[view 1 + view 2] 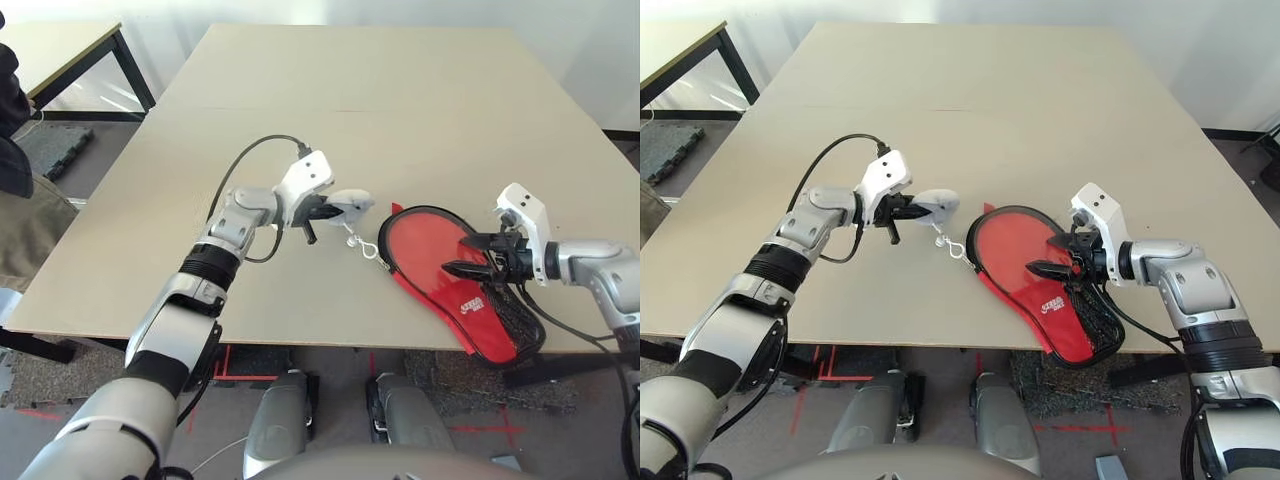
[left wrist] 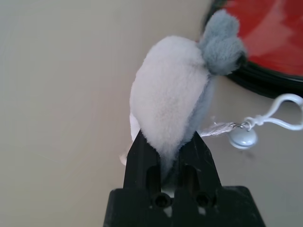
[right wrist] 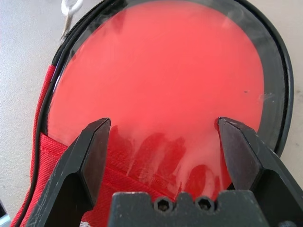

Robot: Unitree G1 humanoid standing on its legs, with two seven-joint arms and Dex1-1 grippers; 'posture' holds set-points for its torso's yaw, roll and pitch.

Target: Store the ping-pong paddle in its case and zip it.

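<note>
Left end effector grips the plush toy; paddle sits in the open case.

The left end effector (image 2: 163, 149) is clamped on a fuzzy grey-white stuffed toy (image 1: 352, 207). At the toy's 4 o'clock on the beige table (image 1: 400, 100), the red-faced ping-pong paddle (image 3: 161, 85) lies inside the red, black-zippered case (image 1: 470, 310), with the wide-open, empty right end effector (image 3: 163, 142) over it.
</note>
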